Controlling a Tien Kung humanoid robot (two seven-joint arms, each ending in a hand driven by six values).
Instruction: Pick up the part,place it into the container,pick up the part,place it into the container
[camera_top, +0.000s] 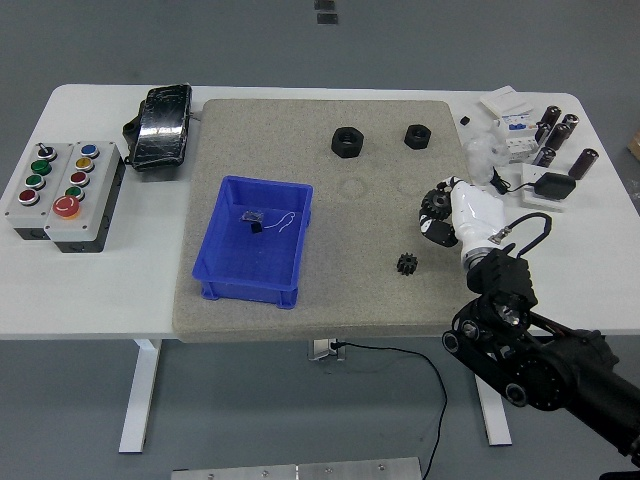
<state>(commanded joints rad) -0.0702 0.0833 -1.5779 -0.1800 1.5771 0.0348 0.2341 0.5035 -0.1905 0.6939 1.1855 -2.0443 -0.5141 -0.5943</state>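
A small black gear (406, 265) lies on the grey mat (380, 300), right of the blue container (212, 262). Two larger black nuts (347, 142) (417, 135) sit near the mat's far edge. Inside the container lie a small dark part (253, 218) and a thin white wire (287, 222). My right hand (436, 212) hangs over the mat's right edge, up and to the right of the gear and not touching it. Its fingers are closed on another black gear. The left arm is out of sight.
A button box (62, 190) stands at the left of the table, with a black wrapped pack (160, 125) behind it. White electrical parts and dark cylinders (555, 135) crowd the far right corner. A black cable (525, 232) loops off my wrist.
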